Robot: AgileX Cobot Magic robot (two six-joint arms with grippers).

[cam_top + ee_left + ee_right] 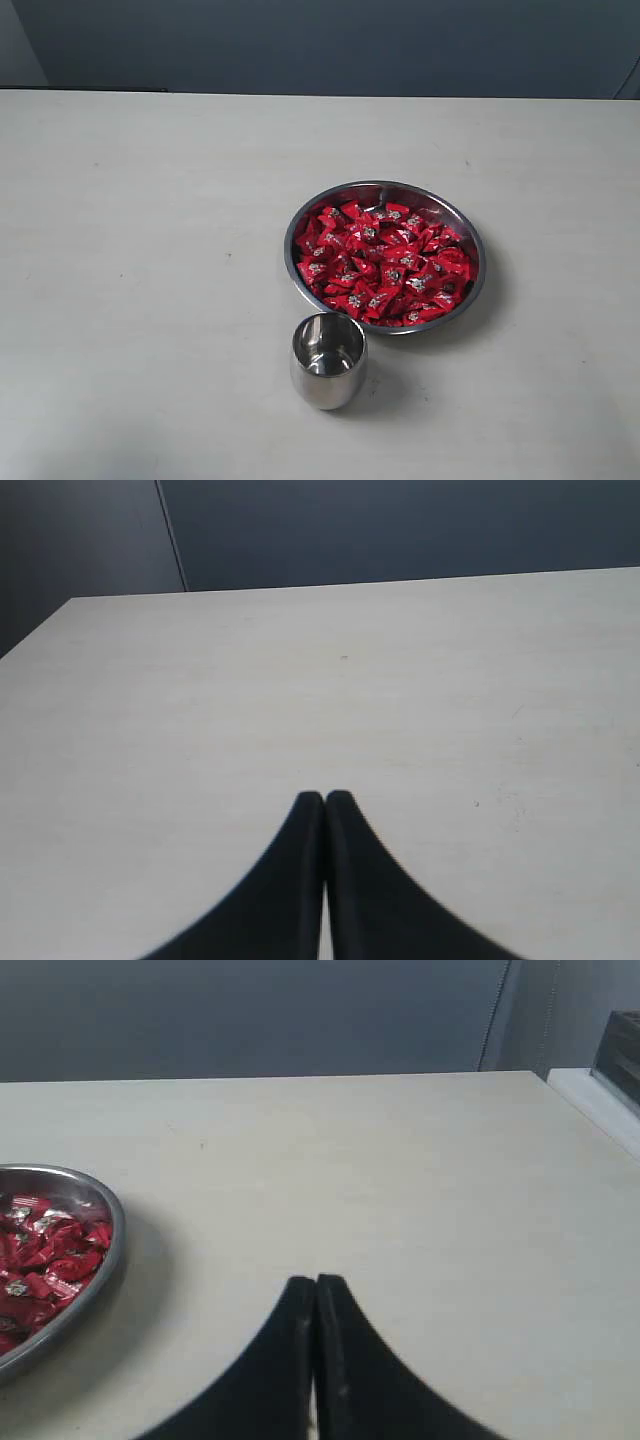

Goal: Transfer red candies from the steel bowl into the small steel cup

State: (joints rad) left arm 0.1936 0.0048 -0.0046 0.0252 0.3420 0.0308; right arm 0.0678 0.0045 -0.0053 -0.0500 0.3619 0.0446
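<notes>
The steel bowl (pixel 372 190) sits on the pale table (pixel 150 250), filled with a heap of red candies (pixel 385 265) in shiny wrappers. The small steel cup (pixel 328 360) stands upright just beside the bowl's near rim, toward its left side in the exterior view, its mouth showing bare polished steel; whether cup and bowl touch cannot be told. The right gripper (pixel 316 1282) hangs over bare tabletop near the bowl with its black fingers pressed together on nothing, and the left gripper (pixel 324 798) is likewise pressed together and empty over bare tabletop.
</notes>
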